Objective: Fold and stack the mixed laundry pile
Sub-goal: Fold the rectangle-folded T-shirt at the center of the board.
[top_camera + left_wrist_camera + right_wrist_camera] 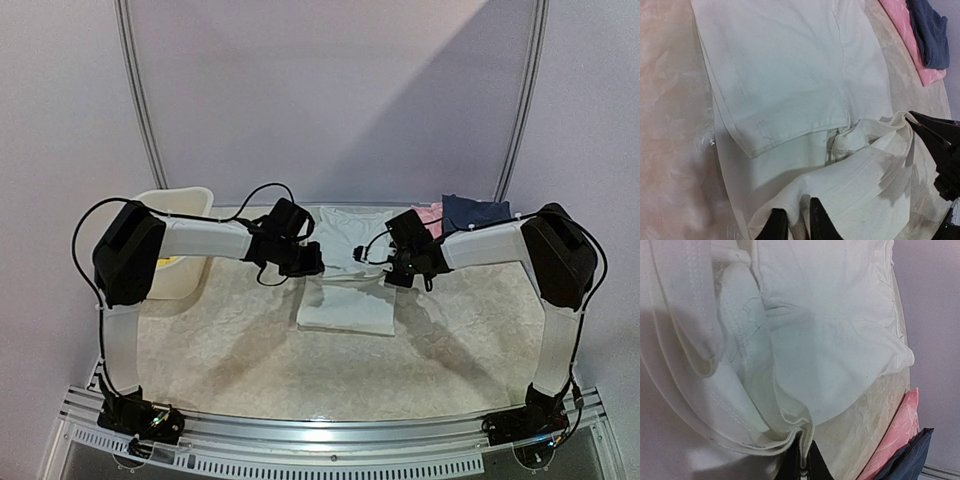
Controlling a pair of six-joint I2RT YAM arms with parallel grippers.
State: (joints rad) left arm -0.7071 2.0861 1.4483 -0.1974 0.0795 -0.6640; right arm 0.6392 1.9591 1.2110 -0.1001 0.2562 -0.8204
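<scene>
A white T-shirt from the laundry lies partly folded in the middle of the table, its lower part a flat rectangle. An edge across its middle is lifted between both arms. My left gripper holds the shirt's left side. In the left wrist view a ridge of white cloth runs between the narrowly parted fingers of the left gripper. My right gripper is shut on several bunched layers of the shirt's hem, with the jaws tight together. The right gripper's dark fingers show at the right edge of the left wrist view.
A white plastic basket stands at the back left behind the left arm. A pink cloth and a dark blue cloth lie stacked at the back right, close to the right gripper. The tabletop has a pale marbled cover.
</scene>
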